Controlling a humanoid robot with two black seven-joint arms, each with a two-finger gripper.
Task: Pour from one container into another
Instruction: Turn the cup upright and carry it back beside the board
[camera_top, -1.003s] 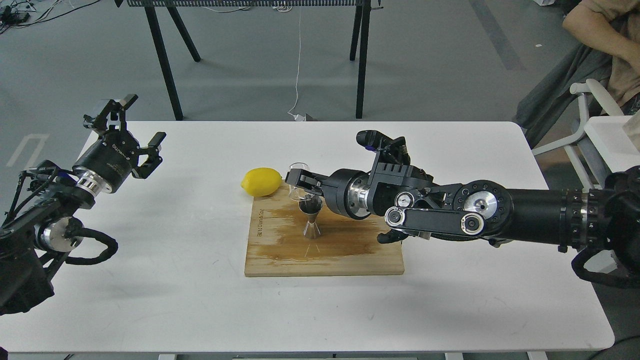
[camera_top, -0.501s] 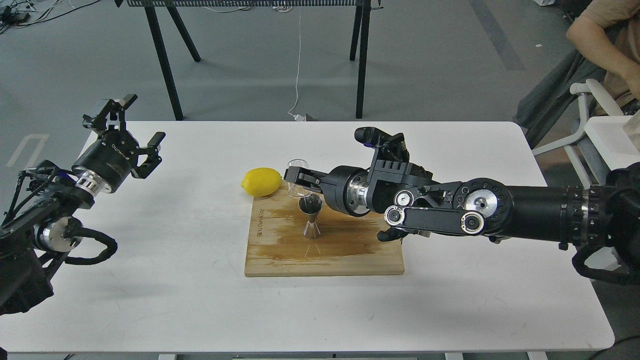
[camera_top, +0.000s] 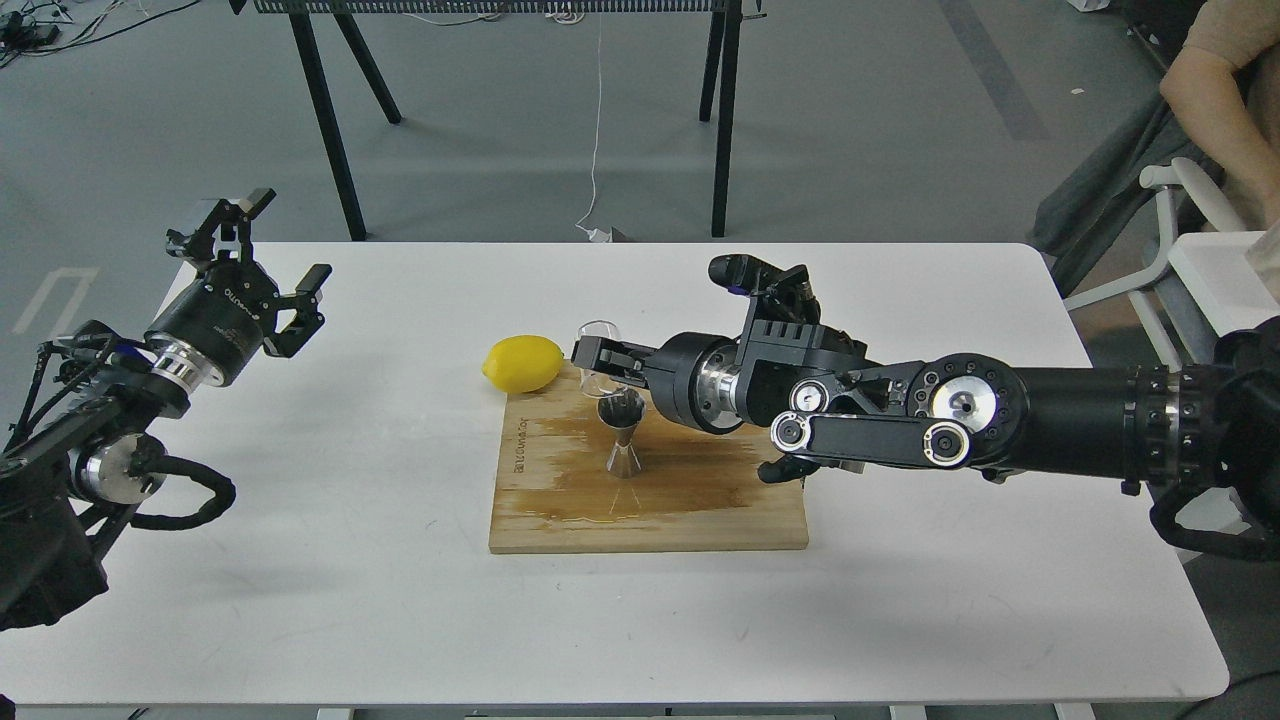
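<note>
A small clear glass cup (camera_top: 598, 352) is held tipped over in my right gripper (camera_top: 600, 362), which is shut on it just behind and above the steel jigger (camera_top: 623, 433). The hourglass-shaped jigger stands upright on the wet wooden board (camera_top: 700, 505). My right arm reaches in from the right across the board. My left gripper (camera_top: 268, 268) hovers open over the table's far left, holding nothing.
A yellow lemon (camera_top: 522, 362) lies on the white table (camera_top: 400, 600) at the board's far left corner, close to the cup. Black trestle legs (camera_top: 330, 120) stand behind the table. A seated person (camera_top: 1220, 100) and a white chair (camera_top: 1170, 230) are at the right.
The cup in my right gripper has shifted only very slightly; the right arm barely moved. The left arm has not moved.
</note>
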